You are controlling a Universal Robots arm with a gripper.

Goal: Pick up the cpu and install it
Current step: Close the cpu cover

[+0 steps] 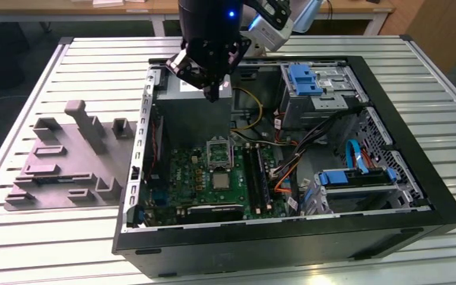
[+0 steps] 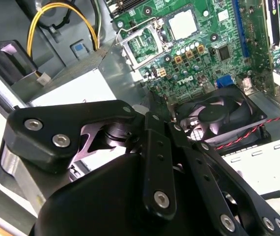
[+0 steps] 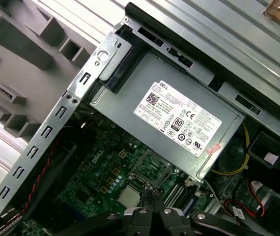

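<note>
The cpu (image 1: 222, 179) is a small silvery square lying flat on the green motherboard (image 1: 188, 178) inside the open computer case (image 1: 291, 237). Right beside it the silver socket frame (image 1: 220, 151) stands hinged open. My gripper (image 1: 212, 94) hangs above the case, over the grey power supply, well clear of the cpu, with its fingers shut on nothing. In the first wrist view the shut gripper (image 3: 150, 196) points down close to the cpu (image 3: 129, 196) and the socket frame (image 3: 152, 169). The second wrist view shows the cpu (image 2: 183, 24) and frame (image 2: 140, 46) beyond my black linkage (image 2: 150, 162).
A grey power supply (image 3: 179, 118) with a white label sits under the gripper. Yellow cables (image 1: 252, 113), blue-tabbed drive cages (image 1: 307, 80) and a black fan (image 2: 218, 113) crowd the case. A grey fixture block (image 1: 66, 160) lies on the slatted table (image 1: 54, 237) at the exterior view's left.
</note>
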